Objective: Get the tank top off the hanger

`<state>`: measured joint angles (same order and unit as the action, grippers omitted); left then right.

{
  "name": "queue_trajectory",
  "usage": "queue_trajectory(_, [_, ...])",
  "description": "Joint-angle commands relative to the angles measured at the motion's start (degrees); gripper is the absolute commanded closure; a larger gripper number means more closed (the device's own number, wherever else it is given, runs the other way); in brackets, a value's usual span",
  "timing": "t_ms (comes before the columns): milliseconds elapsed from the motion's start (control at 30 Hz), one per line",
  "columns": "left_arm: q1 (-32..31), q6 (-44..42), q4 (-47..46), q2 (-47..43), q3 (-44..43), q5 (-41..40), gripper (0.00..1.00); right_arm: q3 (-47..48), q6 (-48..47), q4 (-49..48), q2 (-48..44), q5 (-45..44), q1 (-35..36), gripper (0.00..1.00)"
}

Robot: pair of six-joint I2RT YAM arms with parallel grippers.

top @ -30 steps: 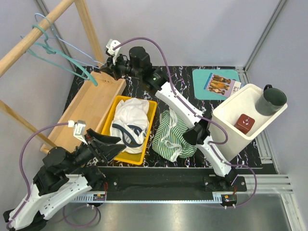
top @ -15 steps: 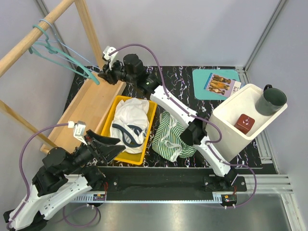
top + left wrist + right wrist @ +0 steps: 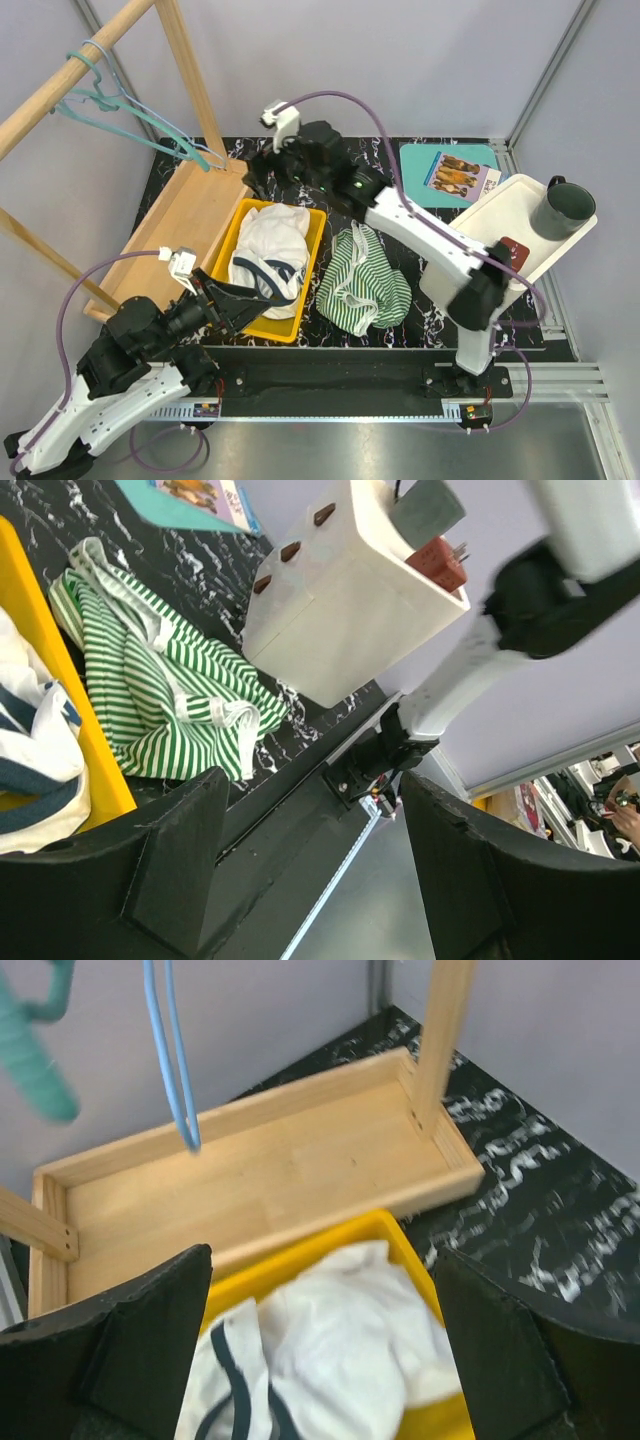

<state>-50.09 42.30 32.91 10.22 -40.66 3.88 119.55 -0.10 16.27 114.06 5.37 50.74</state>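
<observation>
Across the black, white-veined marbled table (image 3: 530, 310), seen from above, a light wooden clothes rack (image 3: 60, 85) rose at the far left, its slanted rail over a shallow wooden tray base (image 3: 185, 220). At the right edge sat a white rectangular plastic bin (image 3: 520, 195), holding a dark green mug (image 3: 562, 208) and a small red box (image 3: 512, 252). Just beside the tray stood a yellow rectangular plastic bin (image 3: 310, 270) with a crumpled white garment with dark trim (image 3: 270, 250) inside. The green-and-white striped tank top (image 3: 365, 285) lay in a loose heap on the table between the yellow bin and the white bin, well apart from the rack and touching neither claw. A teal mat (image 3: 420, 165) at the far side carried a printed photo card (image 3: 460, 175). Two hangers hung from the rail: a teal plastic hanger (image 3: 100, 103) and a thin pale blue wire hanger (image 3: 170, 135), whose lower end dipped toward the tray. The right gripper (image 3: 258, 175) hovered above the far end of the yellow bin; its wrist camera showed the black fingers spread wide with nothing between them. The left gripper (image 3: 235, 300) hung over the near end of the yellow bin, its fingers likewise apart and holding nothing, with the striped top visible past them.
</observation>
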Motion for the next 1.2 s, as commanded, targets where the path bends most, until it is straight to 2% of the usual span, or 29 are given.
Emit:
queue_trajectory(0, [-0.2,0.3,-3.0,2.2,1.7,-1.0,0.26,-18.6,3.8,-1.0,-17.6,-13.0,0.4,0.00])
queue_trajectory(167, [-0.3,0.3,-5.4,4.8,4.1,-0.9,0.26,-43.7,9.7,-1.0,-30.4,-13.5,0.4,0.01])
queue_trajectory(267, [-0.2,0.7,-7.9,6.5,6.0,0.2,0.27,-52.3,15.4,-1.0,-33.6,-10.4,0.7,0.00])
queue_trajectory(300, [-0.3,0.9,-9.5,6.9,6.5,0.4,0.27,-56.9,16.9,-1.1,-34.9,-10.5,0.8,0.00])
queue_trajectory(400, [-0.3,1.6,-12.9,8.5,8.3,1.3,0.27,-63.1,19.8,-0.9,-35.6,-14.2,3.1,0.00])
queue_trajectory(667, [-0.3,2.6,-16.0,10.7,9.7,3.5,0.27,-73.2,23.9,0.8,-34.0,-22.4,4.9,0.00])
queue_trajectory(867, [-0.2,2.9,-16.1,9.5,11.0,2.8,0.27,-76.8,26.7,1.2,-30.5,-25.8,4.8,0.00])
queue_trajectory(1167, [-0.2,2.6,-17.0,10.3,11.1,3.2,0.27,-77.6,30.8,-1.2,-26.1,-24.7,4.8,0.02])
